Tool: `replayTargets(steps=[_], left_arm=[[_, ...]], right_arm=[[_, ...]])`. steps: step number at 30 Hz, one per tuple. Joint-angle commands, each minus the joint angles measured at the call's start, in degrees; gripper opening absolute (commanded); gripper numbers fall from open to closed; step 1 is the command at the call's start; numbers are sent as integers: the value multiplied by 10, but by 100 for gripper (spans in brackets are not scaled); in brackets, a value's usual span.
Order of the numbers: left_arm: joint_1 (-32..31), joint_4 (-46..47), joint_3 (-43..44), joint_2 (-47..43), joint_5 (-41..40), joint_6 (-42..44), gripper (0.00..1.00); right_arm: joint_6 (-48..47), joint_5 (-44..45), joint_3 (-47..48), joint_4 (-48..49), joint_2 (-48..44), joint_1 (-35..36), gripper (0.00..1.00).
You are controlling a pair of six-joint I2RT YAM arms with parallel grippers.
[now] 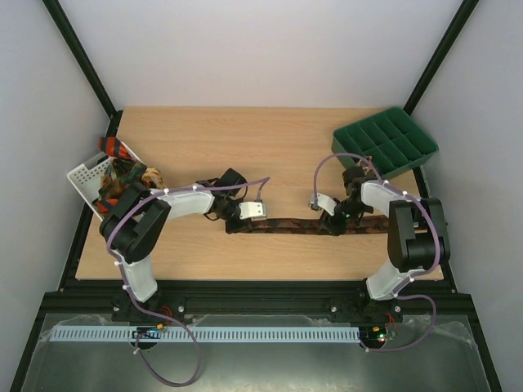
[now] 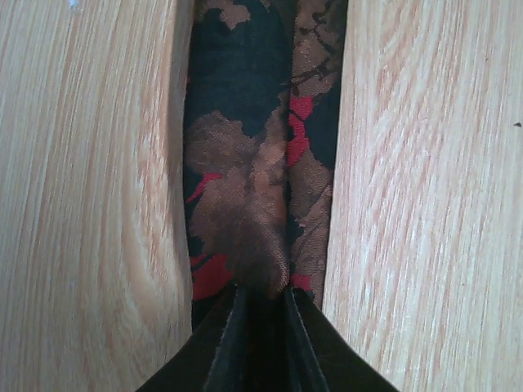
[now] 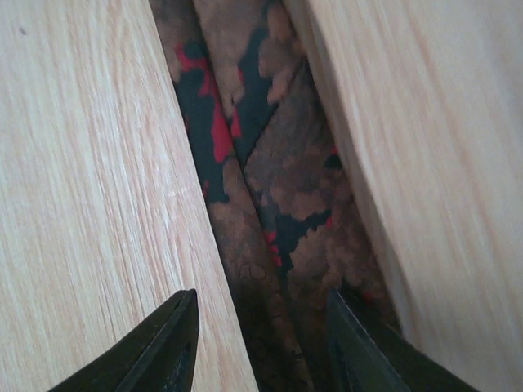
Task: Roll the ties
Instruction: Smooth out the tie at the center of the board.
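The left pincer (image 2: 263,300) is clamped on the left end of the dark brown tie (image 2: 245,163), with fabric bunched between its tips. The right pincer (image 3: 261,302) stands apart, straddling this tie. The tie lies stretched along the tabletop (image 1: 245,147), on the near side of the green tray (image 1: 386,143).

top: overhead, whole table (image 1: 286,139) | wrists: close, down onto tie (image 2: 245,163) | shared: tie, apparently
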Motion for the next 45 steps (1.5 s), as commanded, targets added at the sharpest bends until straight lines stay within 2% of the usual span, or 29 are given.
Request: replayTargets(steps=[1, 4, 6, 7, 9, 10, 14, 18, 20, 23, 30, 36, 40, 45], left_arm=[[3, -42, -15, 12, -26, 39, 14], [8, -42, -25, 2, -38, 45, 14], [19, -38, -30, -18, -32, 48, 21], [25, -38, -31, -30, -19, 48, 29], [28, -42, -35, -59, 6, 53, 59], [23, -35, -43, -72, 7, 51, 66], [0, 5, -70, -94, -6, 37, 72], [-4, 40, -70, -68, -12, 21, 75], [-6, 39, -60, -52, -17, 21, 78], [-7, 29, -49, -39, -22, 23, 83], [11, 16, -69, -65, -26, 36, 82], [33, 7, -77, -76, -10, 42, 84], [33, 8, -75, -60, -19, 40, 81], [33, 18, -85, -56, -24, 45, 71]], right_arm=[[4, 37, -30, 3, 36, 2, 43], [1, 58, -41, 10, 42, 2, 36], [-4, 63, -48, 12, 39, 2, 35], [-5, 63, -51, 12, 35, 1, 35], [-9, 56, -56, 11, 21, 1, 36], [-12, 49, -58, 9, 9, 2, 38], [-27, 20, -66, 10, -43, 3, 60], [-22, -5, -75, 34, -79, 21, 84], [-6, -6, -78, 59, -85, 42, 92], [28, -1, -80, 103, -82, 93, 96], [81, 44, -77, 190, -44, 187, 96], [85, 62, -66, 209, 5, 206, 93], [81, 74, -72, 212, 17, 207, 79], [84, 106, -103, 244, 6, 207, 58]])
